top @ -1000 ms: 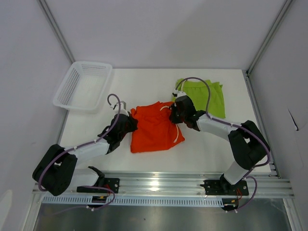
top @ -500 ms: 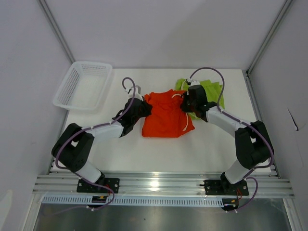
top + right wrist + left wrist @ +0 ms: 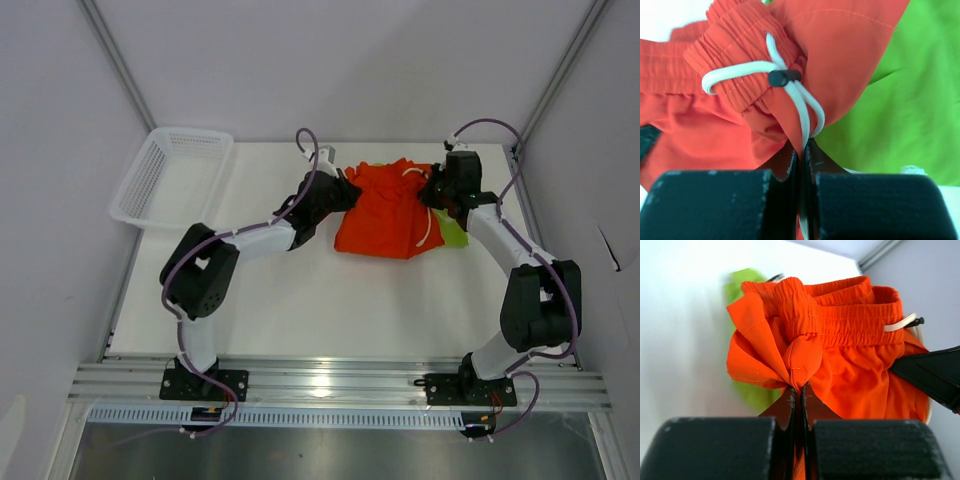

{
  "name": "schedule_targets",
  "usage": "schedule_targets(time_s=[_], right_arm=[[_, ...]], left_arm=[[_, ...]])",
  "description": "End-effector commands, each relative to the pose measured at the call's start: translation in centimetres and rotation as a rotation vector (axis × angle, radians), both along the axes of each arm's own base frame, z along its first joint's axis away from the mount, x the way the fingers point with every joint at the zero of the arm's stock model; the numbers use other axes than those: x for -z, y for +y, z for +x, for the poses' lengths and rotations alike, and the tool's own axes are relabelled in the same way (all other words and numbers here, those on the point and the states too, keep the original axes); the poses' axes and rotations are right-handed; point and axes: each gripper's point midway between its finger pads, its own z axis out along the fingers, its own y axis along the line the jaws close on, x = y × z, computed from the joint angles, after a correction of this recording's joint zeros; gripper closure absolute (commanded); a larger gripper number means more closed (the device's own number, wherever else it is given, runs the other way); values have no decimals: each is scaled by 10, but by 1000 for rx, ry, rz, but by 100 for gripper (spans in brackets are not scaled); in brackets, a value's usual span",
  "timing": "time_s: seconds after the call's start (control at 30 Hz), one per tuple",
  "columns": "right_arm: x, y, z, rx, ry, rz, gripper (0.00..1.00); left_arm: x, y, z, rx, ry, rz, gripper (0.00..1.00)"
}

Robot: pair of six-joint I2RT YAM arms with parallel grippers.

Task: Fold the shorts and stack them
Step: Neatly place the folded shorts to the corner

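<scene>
1. Top external view: a white desk (image 3: 300, 300) with a mesh basket (image 3: 172, 178) at its far left corner.
2. The orange shorts (image 3: 385, 210) sit bunched a little right of centre, partly covering the lime green shorts (image 3: 455, 237).
3. The left fingers (image 3: 785, 407) are clamped tight on an orange fold by the waistband. The right fingers (image 3: 786, 159) pinch the other end and its drawstring (image 3: 740, 70).

The green shorts (image 3: 457, 237) are mostly hidden.
The orange shorts (image 3: 385, 212) cover them almost fully; in the left wrist view they are only a blurred patch behind the orange cloth.
</scene>
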Motion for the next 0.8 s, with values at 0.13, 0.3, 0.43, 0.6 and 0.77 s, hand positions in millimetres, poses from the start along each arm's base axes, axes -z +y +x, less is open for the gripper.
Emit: schedule_targets(time_s=[0.13, 0.3, 0.43, 0.6, 0.77], right_arm=[[-44, -37, 28, 46, -82, 28, 100], [-46, -66, 36, 104, -75, 26, 100], [-35, -87, 44, 147, -59, 39, 100], [0, -100, 63, 165, 13, 44, 100], [14, -116, 84, 214, 32, 0, 100]], left_arm=[[-51, -66, 29, 123, -57, -182, 100], [-53, -80, 39, 129, -52, -205, 100], [-34, -94, 47, 147, -9, -208, 100], [-17, -106, 57, 148, 25, -204, 100], [14, -107, 63, 111, 86, -181, 100]])
